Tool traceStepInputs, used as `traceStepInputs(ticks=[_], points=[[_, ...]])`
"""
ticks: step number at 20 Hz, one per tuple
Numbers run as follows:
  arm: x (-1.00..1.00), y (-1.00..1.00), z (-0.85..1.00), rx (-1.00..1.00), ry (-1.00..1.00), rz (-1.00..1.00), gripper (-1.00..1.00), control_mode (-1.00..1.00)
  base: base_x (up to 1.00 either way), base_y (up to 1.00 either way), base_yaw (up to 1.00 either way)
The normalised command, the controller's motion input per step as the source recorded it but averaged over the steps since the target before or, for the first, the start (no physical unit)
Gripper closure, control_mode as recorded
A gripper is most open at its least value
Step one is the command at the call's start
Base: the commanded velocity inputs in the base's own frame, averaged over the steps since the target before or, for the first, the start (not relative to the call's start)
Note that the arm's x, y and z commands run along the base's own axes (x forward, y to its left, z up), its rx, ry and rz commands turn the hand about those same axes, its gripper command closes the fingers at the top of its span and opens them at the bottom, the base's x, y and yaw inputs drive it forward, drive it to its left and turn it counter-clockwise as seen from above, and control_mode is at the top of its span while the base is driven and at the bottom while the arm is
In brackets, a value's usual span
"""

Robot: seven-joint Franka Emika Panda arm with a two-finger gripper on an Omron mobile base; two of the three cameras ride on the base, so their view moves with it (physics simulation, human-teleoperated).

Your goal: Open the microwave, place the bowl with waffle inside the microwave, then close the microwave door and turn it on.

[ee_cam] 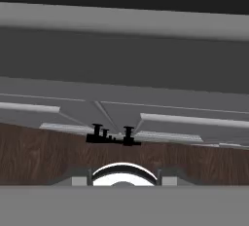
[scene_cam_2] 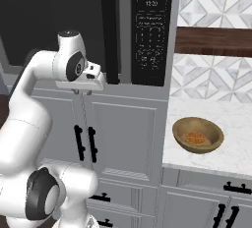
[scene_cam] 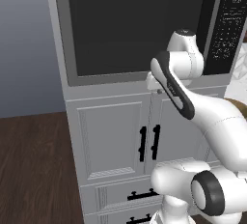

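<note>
Just under the microwave door (scene_cam_2: 54, 25), still closed, my fingers (scene_cam_2: 81, 92) hang pointing down; their spread I cannot tell. The door handle (scene_cam_2: 109, 30), long axis upright, sits at one o'clock, just beside. The bowl (scene_cam_2: 198, 134) waits on the counter (scene_cam_2: 236, 124).
</note>
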Motion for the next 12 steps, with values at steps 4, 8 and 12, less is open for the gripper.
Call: traceStepInputs(ticks=[4, 8, 12], points=[[0.00, 0.00, -0.01, 0.00, -0.05, -0.04, -1.00, -1.00, 0.00, 0.00, 0.00], [-0.01, -0.17, -0.01, 0.00, -0.12, -0.05, -1.00, -1.00, 0.00, 0.00, 0.00], [-0.01, -0.75, 0.08, -0.09, -0.14, -0.05, -1.00, -1.00, 0.00, 0.00, 0.00]])
